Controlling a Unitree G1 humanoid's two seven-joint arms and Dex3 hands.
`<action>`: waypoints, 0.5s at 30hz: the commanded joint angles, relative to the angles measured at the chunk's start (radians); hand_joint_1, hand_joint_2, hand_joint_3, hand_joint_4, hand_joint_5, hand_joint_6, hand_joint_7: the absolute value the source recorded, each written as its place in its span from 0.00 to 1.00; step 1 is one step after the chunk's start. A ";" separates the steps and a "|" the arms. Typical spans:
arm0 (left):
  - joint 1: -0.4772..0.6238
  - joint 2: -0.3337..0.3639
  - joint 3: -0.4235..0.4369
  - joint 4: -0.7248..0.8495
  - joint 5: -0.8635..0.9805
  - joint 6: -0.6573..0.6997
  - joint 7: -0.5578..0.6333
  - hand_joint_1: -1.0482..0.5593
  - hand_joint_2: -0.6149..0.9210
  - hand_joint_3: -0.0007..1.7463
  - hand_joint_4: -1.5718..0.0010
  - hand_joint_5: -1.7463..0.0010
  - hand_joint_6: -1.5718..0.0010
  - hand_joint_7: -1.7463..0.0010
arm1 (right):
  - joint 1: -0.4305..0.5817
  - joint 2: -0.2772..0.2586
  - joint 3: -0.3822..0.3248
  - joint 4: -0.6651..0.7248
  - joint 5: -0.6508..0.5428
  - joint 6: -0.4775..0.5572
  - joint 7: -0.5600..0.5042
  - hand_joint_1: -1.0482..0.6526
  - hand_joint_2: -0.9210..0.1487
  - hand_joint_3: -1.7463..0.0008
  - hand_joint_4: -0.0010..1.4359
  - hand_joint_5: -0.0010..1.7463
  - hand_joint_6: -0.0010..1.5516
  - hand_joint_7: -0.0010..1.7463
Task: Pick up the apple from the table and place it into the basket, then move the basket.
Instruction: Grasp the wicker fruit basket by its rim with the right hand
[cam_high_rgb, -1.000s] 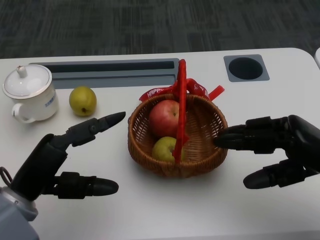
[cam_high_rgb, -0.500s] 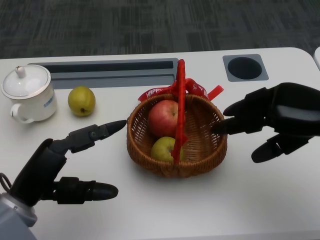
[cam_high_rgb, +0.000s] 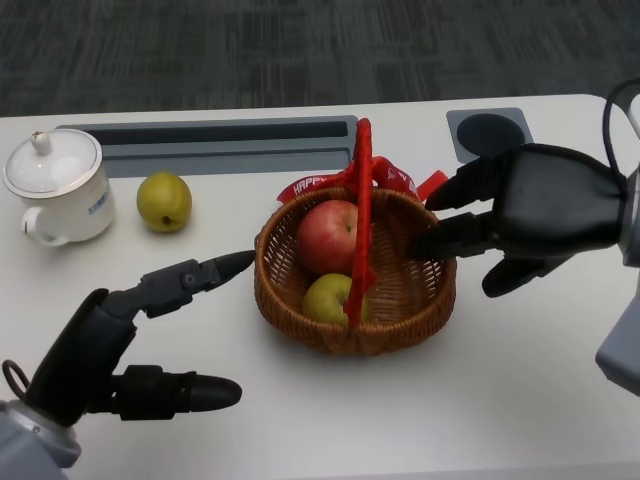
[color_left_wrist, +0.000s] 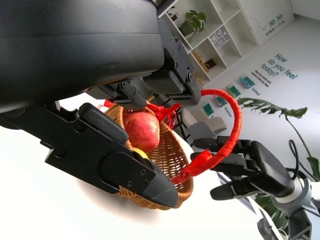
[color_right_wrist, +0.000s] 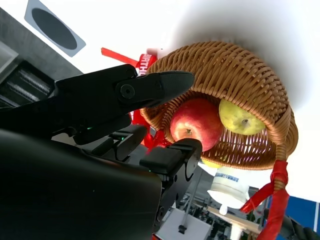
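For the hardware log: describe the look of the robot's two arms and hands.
Both hands are matte black with a rounded shell and tapered, segmented fingers: left hand, right hand. Each joins a silver-grey forearm. A thin black cable loops above the right wrist, and a small black loop shows beside the left wrist.

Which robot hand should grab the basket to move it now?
Probably the right hand: its fingers already reach over the brown wicker basket's rim, near the red handle. The left hand sits lower beside it, only one fingertip near the rim.

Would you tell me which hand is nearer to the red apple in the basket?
Right. The right hand reaches over the basket rim beside the red apple; the left hand sits outside the rim.
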 joint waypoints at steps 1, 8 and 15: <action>0.014 0.000 0.008 -0.018 0.009 -0.001 0.022 0.21 0.90 0.00 0.61 0.99 0.62 0.99 | -0.038 0.032 0.080 0.034 -0.026 0.027 -0.053 0.14 0.00 0.93 0.47 0.01 0.35 0.01; 0.014 -0.015 0.012 -0.005 0.029 -0.025 0.045 0.20 0.90 0.00 0.61 0.99 0.62 0.99 | -0.039 0.088 0.214 0.076 -0.050 0.087 -0.117 0.12 0.00 0.93 0.50 0.02 0.37 0.01; 0.026 -0.028 0.011 -0.006 0.036 -0.043 0.067 0.20 0.90 0.00 0.60 0.99 0.61 0.99 | -0.019 0.139 0.261 0.126 -0.018 0.111 -0.034 0.12 0.00 0.95 0.49 0.01 0.36 0.00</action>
